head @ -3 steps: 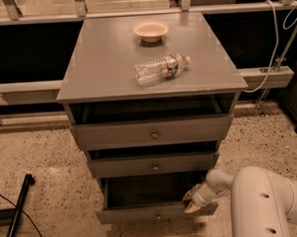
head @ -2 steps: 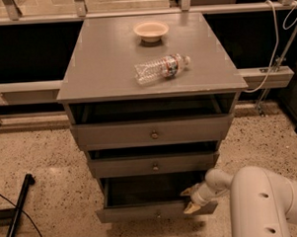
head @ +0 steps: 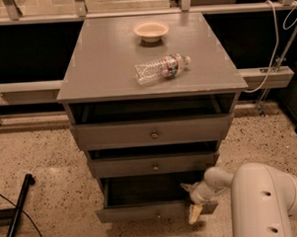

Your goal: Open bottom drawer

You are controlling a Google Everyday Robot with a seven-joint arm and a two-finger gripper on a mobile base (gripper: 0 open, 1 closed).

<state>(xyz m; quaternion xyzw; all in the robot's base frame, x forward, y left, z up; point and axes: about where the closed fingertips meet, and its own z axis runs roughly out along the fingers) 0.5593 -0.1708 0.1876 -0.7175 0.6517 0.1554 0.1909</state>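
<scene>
Grey cabinet (head: pixel 107 68), 3 drawers. The bottom drawer (head: pixel 142 211) sits lowest, just above the floor, and is pulled out furthest. The gripper (head: pixel 190 201) is at its right front corner. Its fingers (head: pixel 194 215) straddle the front panel, 1 inside and 1 outside, wide open.

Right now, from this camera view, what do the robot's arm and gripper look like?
The arm is a bulky, smooth white shell with rounded edges and a couple of small dark round marks, narrowing to a slimmer rounded wrist. The gripper, at the right end of the bottom drawer front, is pale cream to tan. No cables show on the arm.
</scene>
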